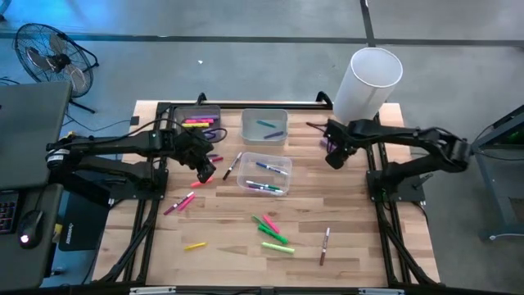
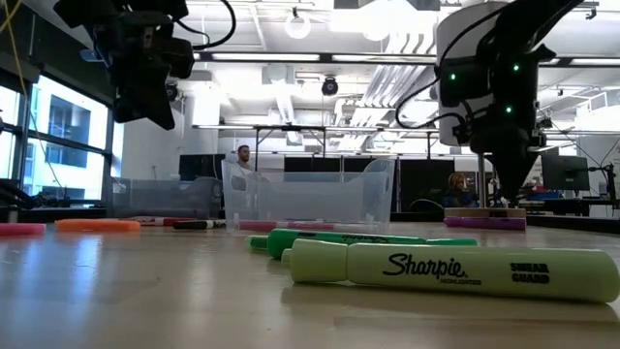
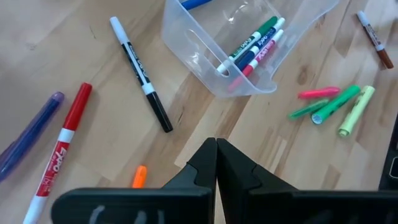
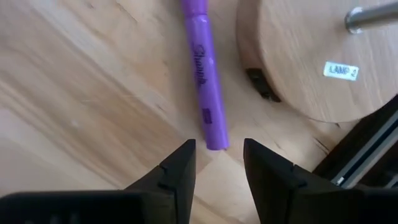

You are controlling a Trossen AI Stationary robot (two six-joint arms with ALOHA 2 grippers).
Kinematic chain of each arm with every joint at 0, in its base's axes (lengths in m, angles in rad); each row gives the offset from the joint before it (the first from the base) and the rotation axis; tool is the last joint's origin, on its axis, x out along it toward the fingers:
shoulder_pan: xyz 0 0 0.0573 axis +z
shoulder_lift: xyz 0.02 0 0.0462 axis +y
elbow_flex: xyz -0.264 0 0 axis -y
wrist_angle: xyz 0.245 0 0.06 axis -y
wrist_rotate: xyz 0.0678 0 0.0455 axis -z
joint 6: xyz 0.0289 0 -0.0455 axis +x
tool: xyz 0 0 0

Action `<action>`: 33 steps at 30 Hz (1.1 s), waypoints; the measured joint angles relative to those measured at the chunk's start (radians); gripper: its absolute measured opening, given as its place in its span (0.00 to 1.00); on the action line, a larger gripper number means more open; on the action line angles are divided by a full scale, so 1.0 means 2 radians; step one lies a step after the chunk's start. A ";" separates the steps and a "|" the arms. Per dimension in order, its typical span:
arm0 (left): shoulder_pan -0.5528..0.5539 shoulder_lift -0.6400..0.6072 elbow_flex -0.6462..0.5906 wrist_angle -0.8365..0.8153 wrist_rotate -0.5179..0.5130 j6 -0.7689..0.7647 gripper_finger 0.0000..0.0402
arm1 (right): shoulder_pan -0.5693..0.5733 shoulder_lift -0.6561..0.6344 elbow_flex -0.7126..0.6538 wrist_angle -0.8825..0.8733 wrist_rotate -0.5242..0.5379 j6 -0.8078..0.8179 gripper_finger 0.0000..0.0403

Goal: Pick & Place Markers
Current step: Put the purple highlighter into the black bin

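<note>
Markers lie scattered on the wooden table: a green, pink and yellow cluster (image 1: 274, 232), a yellow one (image 1: 195, 245), pink and red ones (image 1: 180, 201), a black-and-white one (image 1: 232, 166). My right gripper (image 4: 217, 152) is open and points down. Its fingertips stand on either side of the near end of a purple Sharpie highlighter (image 4: 204, 71) without touching it; the highlighter lies flat beside the lamp base. My left gripper (image 3: 216, 149) is shut and empty. It hangs above the table near an orange marker (image 3: 138, 176) and a red Expo marker (image 3: 62, 146).
A grey bin (image 1: 201, 123) holds pink and yellow markers. A clear bin (image 1: 264, 125) holds blue and purple ones, and another clear bin (image 1: 264, 174) holds several. A lamp with a round wooden base (image 4: 311, 56) and white shade (image 1: 368, 82) stands right beside my right gripper.
</note>
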 joint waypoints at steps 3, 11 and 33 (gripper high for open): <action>0.000 0.000 0.000 0.000 0.000 -0.006 0.00 | -0.018 0.015 0.000 0.002 -0.015 -0.006 0.31; 0.000 0.000 0.000 0.000 0.000 -0.018 0.01 | -0.023 0.087 0.000 0.022 -0.011 -0.014 0.31; 0.000 0.000 0.000 0.001 0.007 -0.036 0.01 | -0.035 0.162 0.004 0.075 -0.030 -0.041 0.27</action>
